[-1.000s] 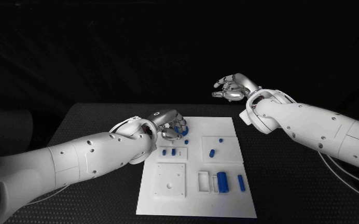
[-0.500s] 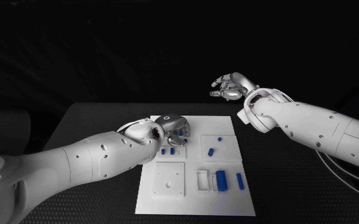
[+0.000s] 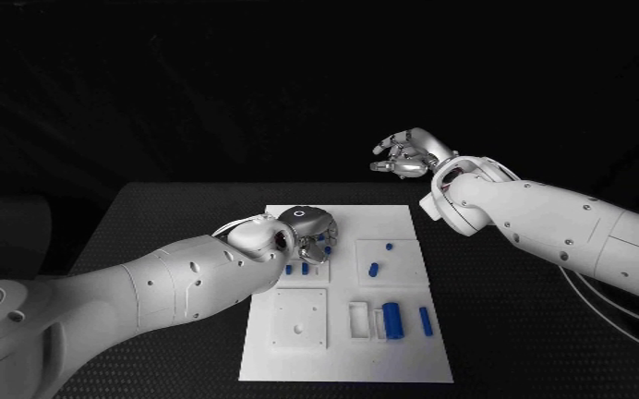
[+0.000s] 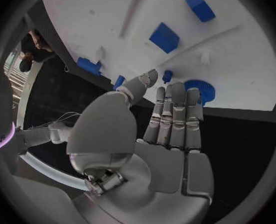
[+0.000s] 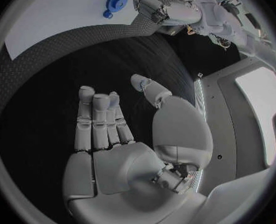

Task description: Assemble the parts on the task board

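The left hand (image 4: 150,134), fingers partly curled and pressed together and holding nothing, hovers over the far left corner of the white rectangular task board (image 3: 400,223), fingertips just above a round blue toothed gear (image 4: 199,89) and a small blue peg (image 4: 167,76) near the board's far edge. A careless descent could knock the gear off that edge, or nudge the peg askew. The right hand (image 3: 406,157), fingers loosely spread and empty, hangs beyond the table's far edge, well apart from the board.
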